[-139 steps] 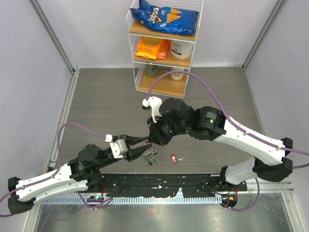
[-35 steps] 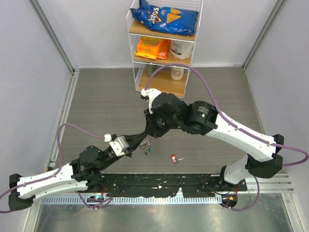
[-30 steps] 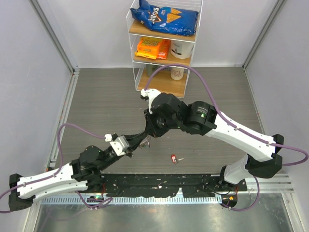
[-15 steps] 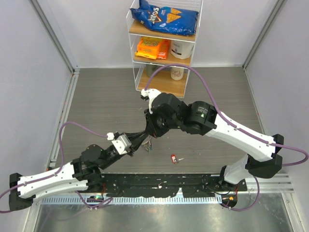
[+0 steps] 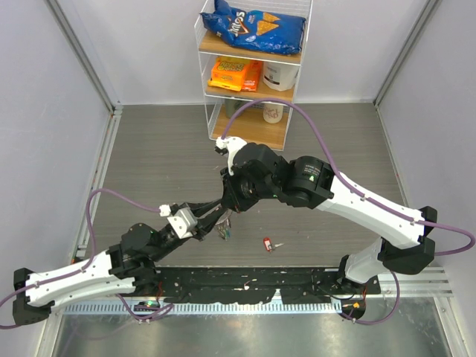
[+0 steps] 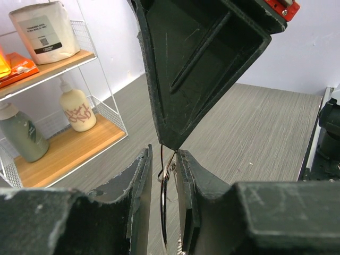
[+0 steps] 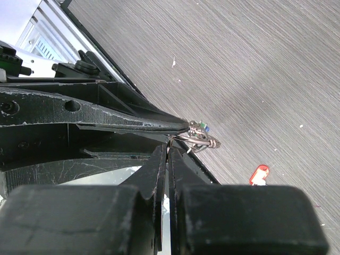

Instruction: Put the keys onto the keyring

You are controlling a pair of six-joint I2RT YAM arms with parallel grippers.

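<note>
The keyring (image 5: 223,229) hangs in the air between my two grippers, with the green and blue keys (image 7: 202,126) threaded on it. My left gripper (image 5: 219,217) has its jaws closed to a narrow gap, with the keyring (image 6: 164,207) standing edge-on between them. My right gripper (image 5: 229,207) comes down from above, shut on the ring's wire (image 7: 204,141) at its top. Its fingertips (image 6: 169,142) meet the ring just beyond the left jaws. The red key (image 5: 267,243) lies loose on the table to the right, and it also shows in the right wrist view (image 7: 260,173).
A clear shelf rack (image 5: 253,74) with a chip bag, snack packets and bottles stands at the back centre. Its lower wooden shelves (image 6: 64,146) show in the left wrist view. A black rail (image 5: 245,286) runs along the near table edge. Grey walls close in the sides.
Since 4.6 s ago both grippers have moved slightly back and left with the ring, and the left jaws have narrowed around it. Over the last second they have only shifted slightly.
</note>
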